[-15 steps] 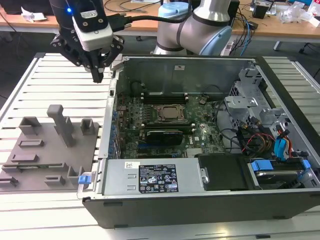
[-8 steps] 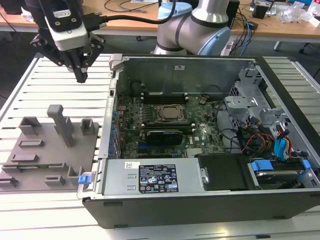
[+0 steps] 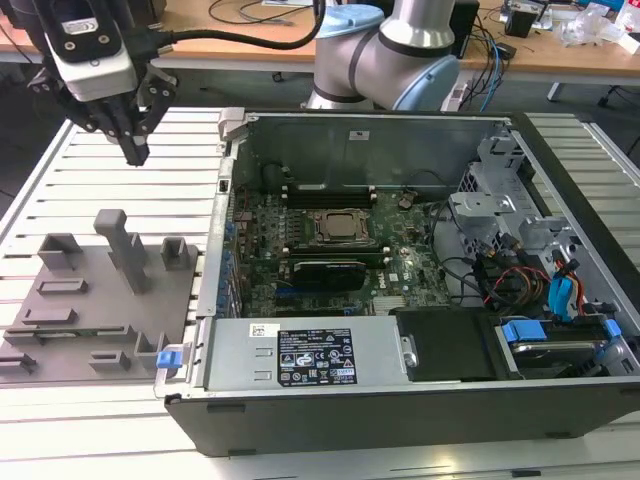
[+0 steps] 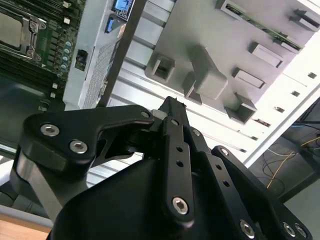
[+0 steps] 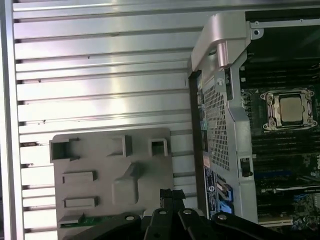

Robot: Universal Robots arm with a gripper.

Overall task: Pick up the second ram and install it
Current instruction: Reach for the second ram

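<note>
Slatted table [image 3: 100,190] carries grey fixture [image 3: 90,290] beside open PC case [image 3: 400,410]. Tool [image 3: 135,152] hangs over table, fingers pressed together, empty. Second ram [image 5: 90,220] in first wrist view: seated in fixture slot, well apart from tool. You'd want fingers spread, squared to stick, gripping mid-length.

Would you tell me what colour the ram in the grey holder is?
Green; the ram shows best in the first wrist view.

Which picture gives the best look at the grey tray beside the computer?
The exterior view: nearly the whole grey tray shows, with its raised posts. In the first wrist view the end effector covers one edge; the second wrist view cuts part off.
</note>
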